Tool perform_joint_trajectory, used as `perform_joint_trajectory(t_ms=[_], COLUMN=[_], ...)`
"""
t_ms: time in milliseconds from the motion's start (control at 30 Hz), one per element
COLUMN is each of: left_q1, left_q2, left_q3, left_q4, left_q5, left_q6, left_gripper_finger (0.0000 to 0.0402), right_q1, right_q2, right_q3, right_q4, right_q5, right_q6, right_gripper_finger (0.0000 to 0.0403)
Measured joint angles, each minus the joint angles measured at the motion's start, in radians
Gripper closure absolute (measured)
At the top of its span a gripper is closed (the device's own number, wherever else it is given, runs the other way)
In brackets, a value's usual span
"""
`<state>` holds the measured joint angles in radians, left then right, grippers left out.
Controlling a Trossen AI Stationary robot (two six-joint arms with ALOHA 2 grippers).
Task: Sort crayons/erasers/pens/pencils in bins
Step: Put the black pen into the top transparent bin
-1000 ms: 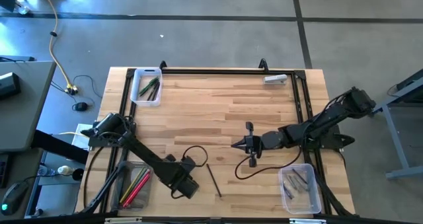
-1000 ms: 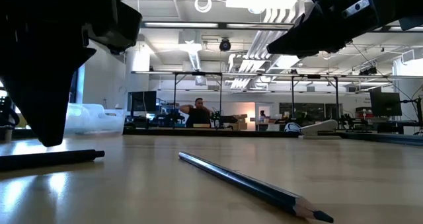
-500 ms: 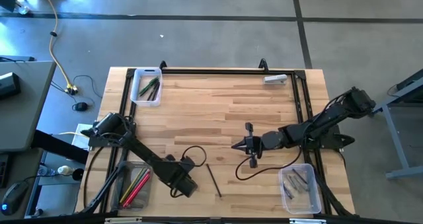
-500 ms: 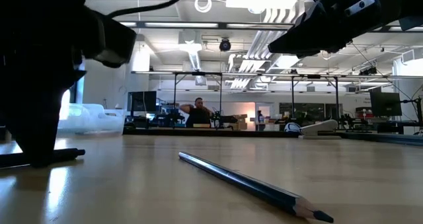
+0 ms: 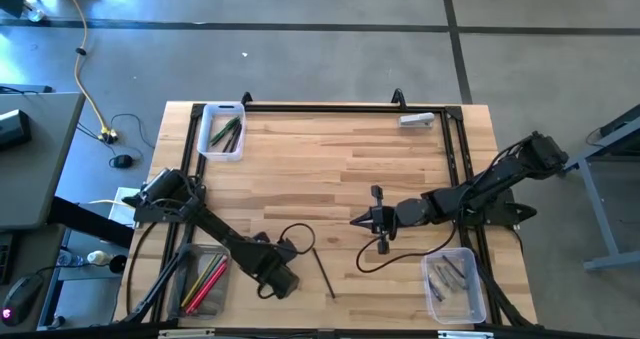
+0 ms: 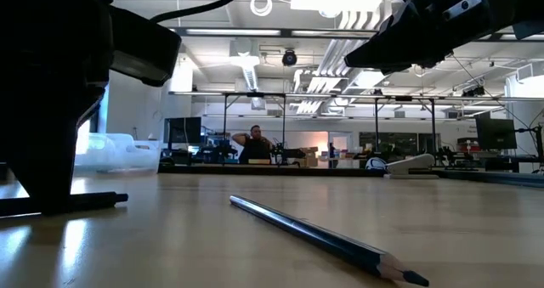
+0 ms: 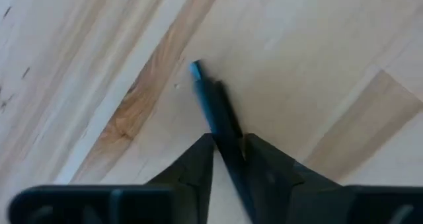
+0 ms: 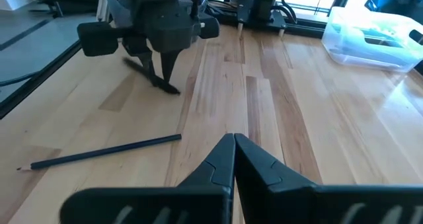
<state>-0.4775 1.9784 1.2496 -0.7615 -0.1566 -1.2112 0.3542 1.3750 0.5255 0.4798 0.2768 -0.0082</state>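
Note:
My left gripper (image 5: 272, 282) stands near the table's near edge, fingers pointing down, closing on a black pen (image 7: 210, 98). The pen lies flat on the wood (image 6: 93, 202). A dark blue pencil (image 5: 324, 272) lies on the table just right of it, touched by nothing. My right gripper (image 5: 354, 219) hovers mid-table, shut and holding nothing, its fingers pointing toward the table's left edge. Three clear bins stand at the far left (image 5: 222, 131), near left (image 5: 205, 279) and near right (image 5: 455, 284). The near-left one holds red, yellow and green sticks. My left gripper has the black pen between its two fingers (image 7: 198, 159), at a point along its shaft (image 7: 225, 128). It comes from above with the fingers pointing down and lying across the pen. The pen lies level on the table, its free end (image 6: 119, 200) sticking out past the fingers.
A small white object (image 5: 417, 119) sits at the table's far right. A black frame (image 5: 340, 107) runs along the table's edges. A black cable (image 5: 295, 229) loops on the wood between the arms. Open wood lies in the table's middle and far half.
My left gripper has come down onto the table over the black pen. The pen's free end has shifted slightly along the table. The pencil has stayed where it was.

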Motion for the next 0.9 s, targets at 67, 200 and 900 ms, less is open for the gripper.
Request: perform_joint_trajectory(t_ms=[67,200,900], left_q1=[0.007,0.026,0.399], left_q2=[0.001,-0.010,-0.470], left_q3=[0.000,0.000,-0.002], left_q4=[0.010,0.007,-0.519], left_q5=[0.001,0.003,-0.428], left_q6=[0.037,0.089,0.214], left_gripper_finger=[0.0344,0.0377,0.0395], right_q1=[0.000,0.000,0.000], right_q2=[0.000,0.000,0.000], right_q3=[0.000,0.000,0.000], right_q4=[0.000,0.000,-0.011], right_q5=[0.000,0.000,0.000], right_q6=[0.000,0.000,0.000], right_gripper_finger=[0.0403,0.0403,0.0403])
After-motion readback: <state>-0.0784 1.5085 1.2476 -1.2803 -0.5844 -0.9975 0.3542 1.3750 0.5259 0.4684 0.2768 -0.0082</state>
